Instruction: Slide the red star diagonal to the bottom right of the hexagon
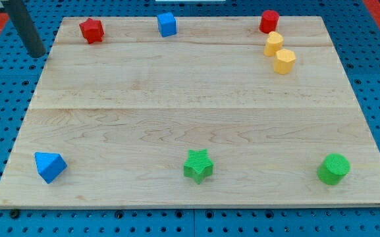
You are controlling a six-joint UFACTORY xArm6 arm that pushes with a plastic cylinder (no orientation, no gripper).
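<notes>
Eight small blocks are counted on the pale wooden bench [176,99]. Two are red: the red star block [91,30] near the top left corner, and a red cylinder at top right. Two yellow blocks [273,43] [284,61], touching, are seen just below the red cylinder. Two blue blocks are seen: a blue cube [166,24] at top centre and a blue wedge-like block [49,166] at bottom left. A green star block [198,164] and a green cylinder [333,169] are placed along the bottom. My tip [37,54] is seen off the board's top left corner, left of the red star and apart from it; no fingers are fitted, so no spread can be told.

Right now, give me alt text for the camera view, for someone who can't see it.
A pale wooden board holds eight blocks: red star, blue cube, red cylinder and two yellow blocks along the view's top; blue block, green star and green cylinder along the bottom. My tip sits off the board, left of the red star.
</notes>
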